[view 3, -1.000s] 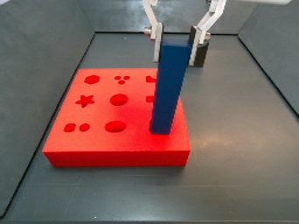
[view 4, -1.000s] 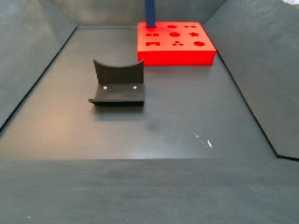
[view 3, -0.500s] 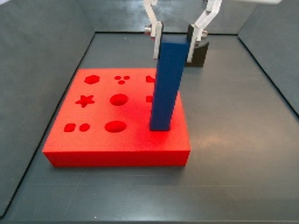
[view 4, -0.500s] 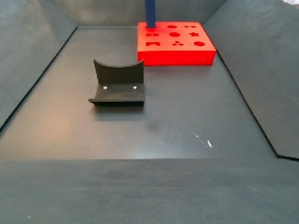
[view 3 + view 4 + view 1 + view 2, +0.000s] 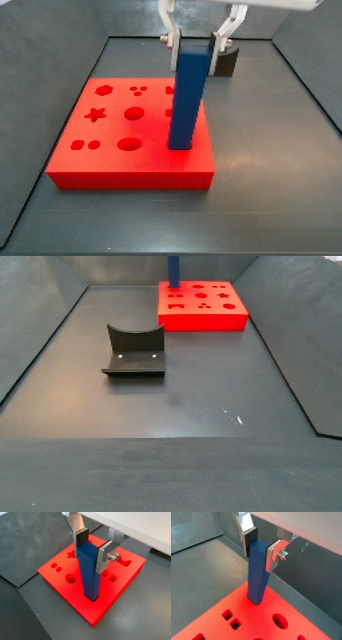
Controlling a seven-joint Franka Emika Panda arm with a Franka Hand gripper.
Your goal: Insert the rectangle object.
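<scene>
We see the rectangle object [image 5: 189,95], a slim, plain blue bar with smooth faces, standing upright with its lower end in the red board [image 5: 94,160] near one edge. In both wrist views the gripper [image 5: 92,546] sits at its top, 2 silver fingers [image 5: 274,554] on either side of the bar [image 5: 258,574].
</scene>
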